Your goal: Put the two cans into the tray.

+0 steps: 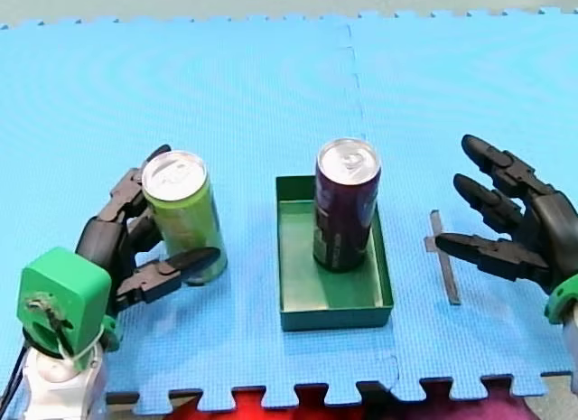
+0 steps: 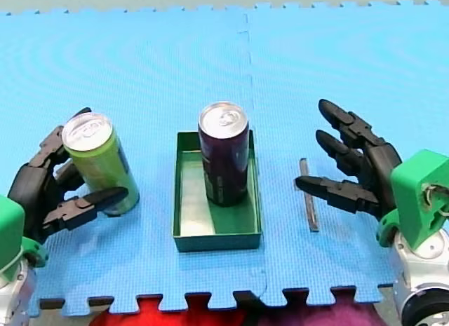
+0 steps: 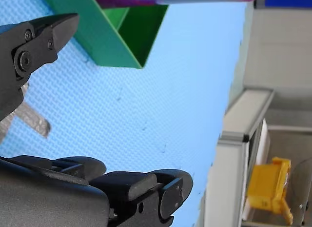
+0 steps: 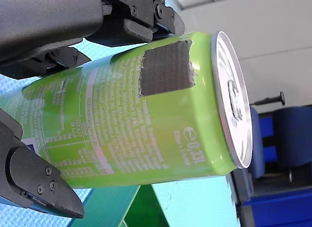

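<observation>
A green can (image 1: pixel 185 217) stands upright on the blue mat, left of the green tray (image 1: pixel 335 315). My left hand (image 1: pixel 149 244) is curled around it, fingers behind and thumb in front. In the second wrist view the same can (image 4: pixel 146 124) sits between that hand's dark fingers (image 4: pixel 131 17). A purple can (image 1: pixel 346 208) stands upright inside the tray, toward its far end. My right hand (image 1: pixel 470 203) is over the mat to the right of the tray, holding nothing.
A thin grey strip (image 1: pixel 442 257) lies on the mat between the tray and my right hand. The blue foam mat (image 1: pixel 271 86) stretches far behind the tray; its jagged front edge (image 1: pixel 298 393) runs close below.
</observation>
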Controlling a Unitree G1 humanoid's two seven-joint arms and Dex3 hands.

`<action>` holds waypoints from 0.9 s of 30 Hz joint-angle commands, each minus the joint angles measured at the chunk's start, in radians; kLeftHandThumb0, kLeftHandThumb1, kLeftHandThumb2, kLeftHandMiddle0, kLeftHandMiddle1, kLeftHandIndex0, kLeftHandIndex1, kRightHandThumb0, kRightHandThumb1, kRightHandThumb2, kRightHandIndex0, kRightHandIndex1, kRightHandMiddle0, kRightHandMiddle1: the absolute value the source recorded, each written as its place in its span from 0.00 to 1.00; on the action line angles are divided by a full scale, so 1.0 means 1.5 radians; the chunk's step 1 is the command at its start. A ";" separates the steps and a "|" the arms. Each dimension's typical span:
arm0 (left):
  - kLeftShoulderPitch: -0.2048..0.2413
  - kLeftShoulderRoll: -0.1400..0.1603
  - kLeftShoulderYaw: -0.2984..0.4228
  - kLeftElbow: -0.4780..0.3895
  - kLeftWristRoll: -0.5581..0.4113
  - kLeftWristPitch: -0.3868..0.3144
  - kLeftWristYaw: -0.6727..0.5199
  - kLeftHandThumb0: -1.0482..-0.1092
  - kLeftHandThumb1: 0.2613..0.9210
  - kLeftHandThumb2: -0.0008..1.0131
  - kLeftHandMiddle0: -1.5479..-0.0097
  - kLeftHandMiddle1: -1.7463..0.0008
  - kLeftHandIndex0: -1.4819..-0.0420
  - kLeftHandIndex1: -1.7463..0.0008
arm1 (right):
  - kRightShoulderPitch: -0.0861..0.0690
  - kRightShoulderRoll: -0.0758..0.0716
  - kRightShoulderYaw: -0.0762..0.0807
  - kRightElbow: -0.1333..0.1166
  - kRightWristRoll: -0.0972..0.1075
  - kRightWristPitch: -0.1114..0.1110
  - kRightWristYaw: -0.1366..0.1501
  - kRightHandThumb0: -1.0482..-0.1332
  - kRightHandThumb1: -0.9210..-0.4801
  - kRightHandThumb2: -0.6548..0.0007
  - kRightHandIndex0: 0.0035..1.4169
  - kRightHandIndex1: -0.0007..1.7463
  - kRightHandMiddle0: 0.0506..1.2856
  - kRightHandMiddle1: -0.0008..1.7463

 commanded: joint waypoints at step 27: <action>-0.019 -0.019 0.006 0.034 0.072 -0.073 0.220 0.75 0.72 0.00 0.11 0.98 0.14 0.99 | 0.000 -0.005 -0.002 0.001 -0.001 -0.004 -0.011 0.26 0.58 1.00 0.29 0.00 0.25 0.00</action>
